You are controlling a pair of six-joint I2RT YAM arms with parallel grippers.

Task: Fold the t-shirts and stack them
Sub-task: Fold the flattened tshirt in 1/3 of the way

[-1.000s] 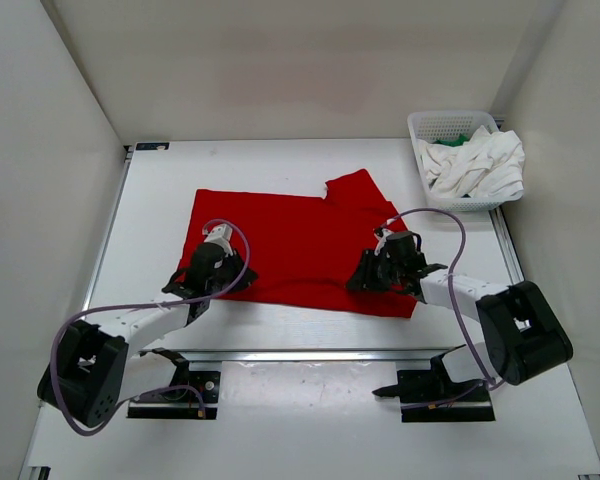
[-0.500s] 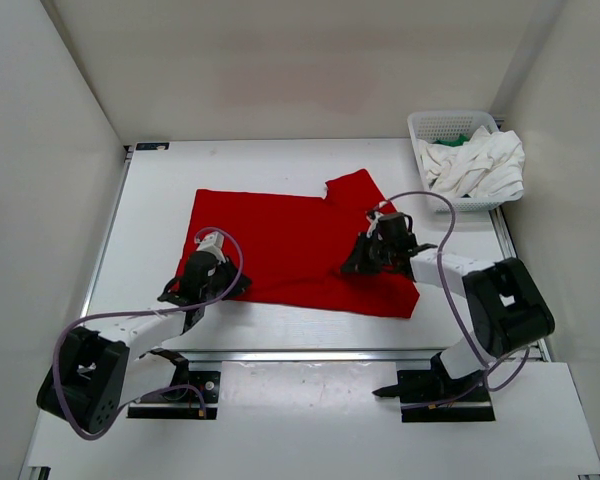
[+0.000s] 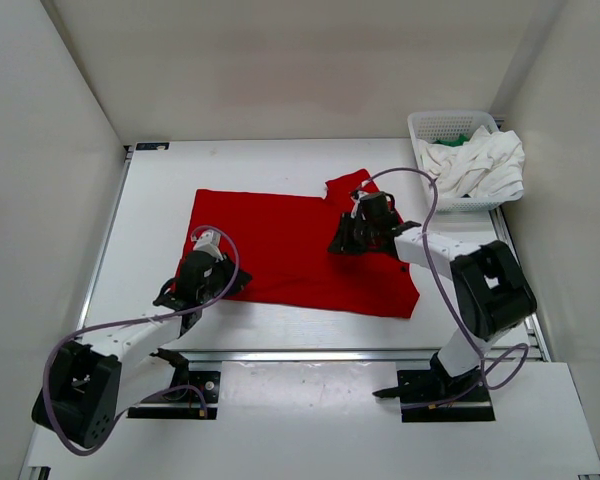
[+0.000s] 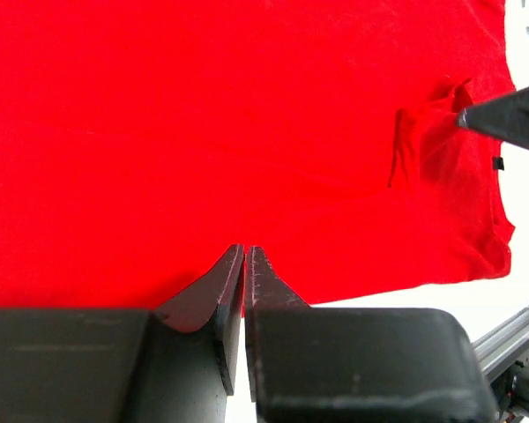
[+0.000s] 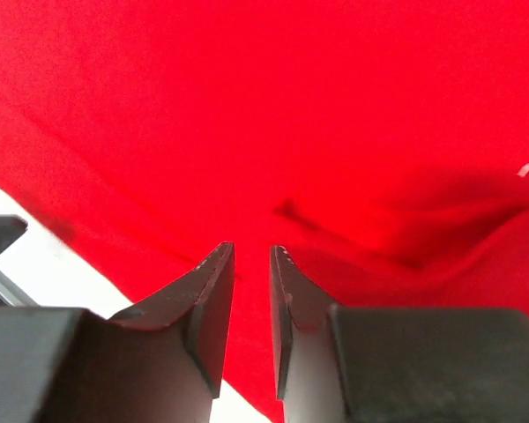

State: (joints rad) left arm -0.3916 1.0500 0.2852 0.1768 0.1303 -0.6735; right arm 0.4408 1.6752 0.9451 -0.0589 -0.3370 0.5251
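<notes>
A white table [image 3: 160, 200] fills the floor of a white-walled booth. A bright red cloth t-shirt [image 3: 280, 240] lies spread flat across its middle, one sleeve sticking out at the shirt's one o'clock.

At the table's two o'clock corner stands a white plastic mesh basket [image 3: 435, 125]. It holds a crumpled white cloth t-shirt [image 3: 480, 165] that spills over its right rim. A scrap of green cloth t-shirt [image 3: 458, 140] shows behind it at twelve o'clock.

The left gripper [image 4: 244, 251] sits at the red shirt's seven o'clock corner. Its jaws are pressed almost together at the near hem, and whether they pinch cloth cannot be told.

The right gripper [image 5: 251, 251] hangs over the shirt's two o'clock part, just below the sleeve. Its jaws stand narrowly parted, with red cloth showing in the gap.
</notes>
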